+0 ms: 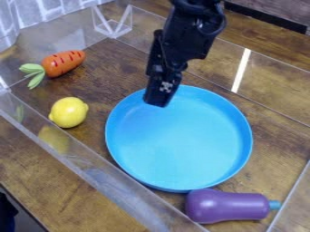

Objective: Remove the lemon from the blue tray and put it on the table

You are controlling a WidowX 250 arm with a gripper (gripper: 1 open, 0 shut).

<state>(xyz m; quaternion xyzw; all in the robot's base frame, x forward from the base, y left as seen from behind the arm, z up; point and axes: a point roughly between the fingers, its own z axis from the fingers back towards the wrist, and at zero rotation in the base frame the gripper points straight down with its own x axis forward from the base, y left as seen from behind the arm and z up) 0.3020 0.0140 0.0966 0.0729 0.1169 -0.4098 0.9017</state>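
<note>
Our hand hangs over the far-left rim of the blue tray, pointing steeply down. Its jaws look parted and nothing sits between them, so we read it as wide and empty. That suits a hand whose load is already set down: open fingers over the rim carry nothing and press on nothing.

The tray's bowl is bare blue from rim to rim, and no fruit lies in it. It sits flat on the counter, which is why we judge that it needs no further handling.

The lemon lies on the wood to the left of the tray, apart from the rim and close to the clear acrylic wall at the near-left edge. It rests on its side and looks settled. We judge that the wall would stop it if it rolled toward that edge. With the lemon off the tray and on the counter, we judge the task's goal to be met as things lie.

Further out, the carrot lies near the far-left corner, well apart from the lemon. The eggplant lies just beside the tray's near rim. Neither is in our path, and both can be left alone.
</note>
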